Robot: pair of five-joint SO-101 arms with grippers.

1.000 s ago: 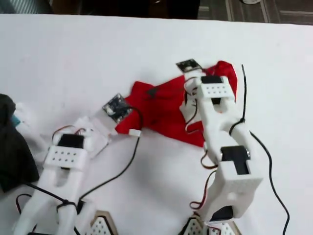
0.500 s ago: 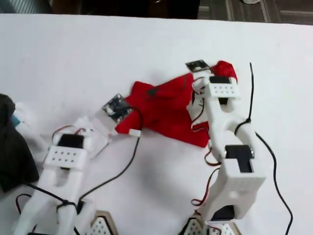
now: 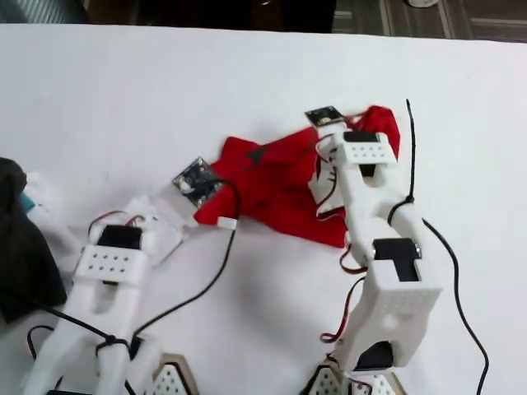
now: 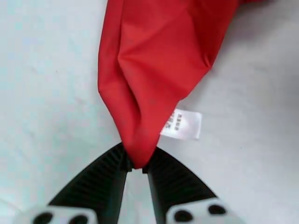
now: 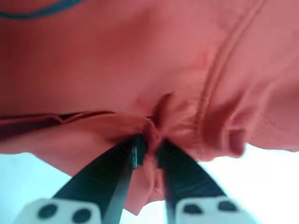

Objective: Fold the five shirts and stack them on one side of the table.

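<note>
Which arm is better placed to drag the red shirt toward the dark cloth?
Probably left: the left pincer grips the red shirt at the corner nearest the dark cloth; the right pincer grips its far end.

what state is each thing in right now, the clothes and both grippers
red shirt: rumpled, not neatly folded, lying on the table, gripped at two spots
left gripper: fingers shut on a corner of the red shirt
right gripper: fingers shut on a bunched fold of the red shirt
dark garment: bunched in a heap at the table's edge, apart from both grippers
</note>
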